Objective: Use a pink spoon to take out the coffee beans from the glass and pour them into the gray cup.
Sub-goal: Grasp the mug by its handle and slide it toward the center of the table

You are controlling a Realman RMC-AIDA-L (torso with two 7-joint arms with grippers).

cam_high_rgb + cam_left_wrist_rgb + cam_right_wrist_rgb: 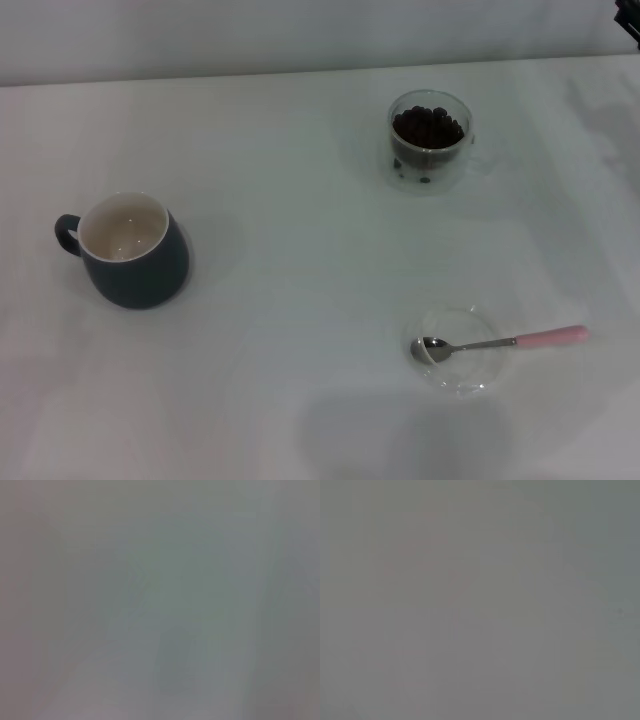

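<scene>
Gray cup (133,252): upright at the left, cream inside, handle turned left. Glass (430,137): upright at the far right, coffee beans (428,126) heaped inside. Pink spoon (497,343): laid near right, metal bowl rested in a clear saucer (458,350)

White worktop (300,300). Gray cup (135,255) left, glass (430,150) far right with coffee beans (428,125), clear saucer (458,350) near right, pink spoon (500,343) bowl in it.
</scene>
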